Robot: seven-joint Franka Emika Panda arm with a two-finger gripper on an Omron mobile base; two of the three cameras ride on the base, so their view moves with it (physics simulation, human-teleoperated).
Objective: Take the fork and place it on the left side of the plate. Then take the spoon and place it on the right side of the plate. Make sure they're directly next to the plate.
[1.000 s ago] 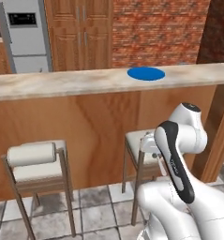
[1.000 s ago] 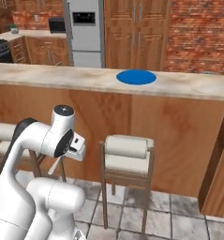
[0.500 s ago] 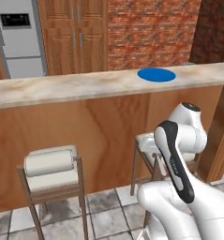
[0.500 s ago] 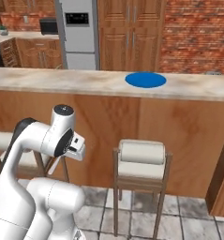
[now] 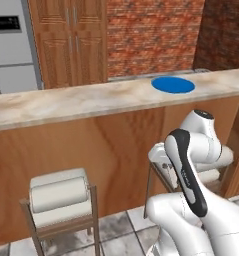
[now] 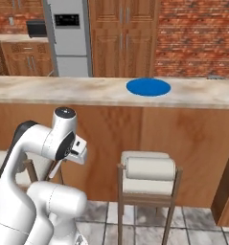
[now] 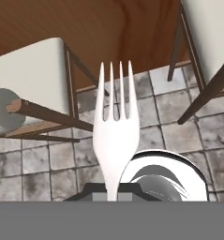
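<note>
While the fork (image 7: 115,136) stands straight up from the tool (image 7: 114,188) in the hand view, tines away from the camera, the jaws are pressed together on its handle. Behind it lie grey floor tiles (image 7: 48,159) and the legs and pale seats of two stools (image 7: 36,75). In the base views the plate (image 5: 173,84) lies flat on the marble-topped table (image 5: 66,102), well above and apart from the folded white arm (image 6: 44,143), which sits low in front of the table's wooden face. One cushioned stool (image 6: 148,177) stands just beside the arm. Wooden cabinets (image 6: 120,38), a brick wall (image 5: 151,35) and a steel refrigerator (image 6: 68,38) line the far side.
</note>
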